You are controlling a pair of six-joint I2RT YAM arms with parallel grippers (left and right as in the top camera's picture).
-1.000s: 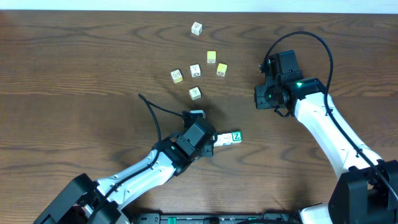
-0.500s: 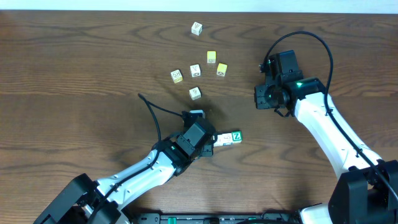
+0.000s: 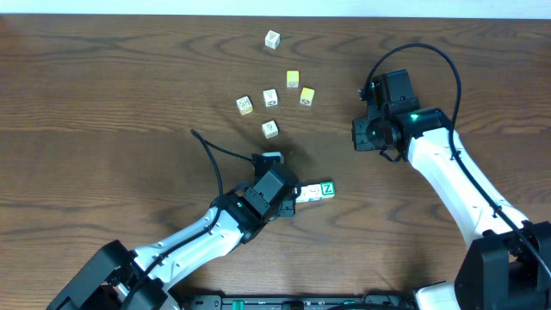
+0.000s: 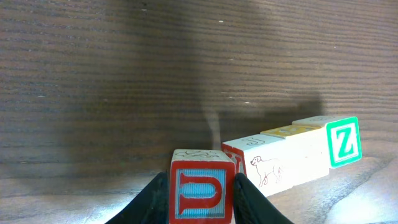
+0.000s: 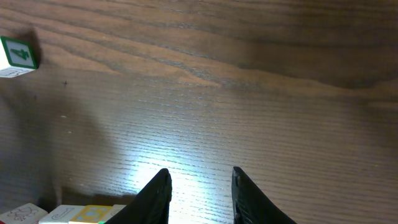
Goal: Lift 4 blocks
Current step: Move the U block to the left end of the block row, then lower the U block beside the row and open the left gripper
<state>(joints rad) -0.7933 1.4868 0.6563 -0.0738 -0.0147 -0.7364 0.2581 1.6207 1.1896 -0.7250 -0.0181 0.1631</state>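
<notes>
Four blocks lie in one touching row on the counter (image 4: pixel 124 74). The green Z block (image 4: pixel 344 142) forms one end. Next to it sits a white-faced block with a yellow top (image 4: pixel 305 152), then a white-faced dog block (image 4: pixel 264 169). The red U block (image 4: pixel 199 193) is at the end farthest from the Z. The left tool (image 4: pixel 200 182) is open around the red U block, one finger close to each side with no visible gap; the block's underside is out of frame. The right tool (image 5: pixel 199 190) is well apart from the green Z block, low over bare counter, fingers apart with nothing between them. Loose cubes (image 3: pixel 270 97) lie scattered beyond the green Z block, toward the far edge.
</notes>
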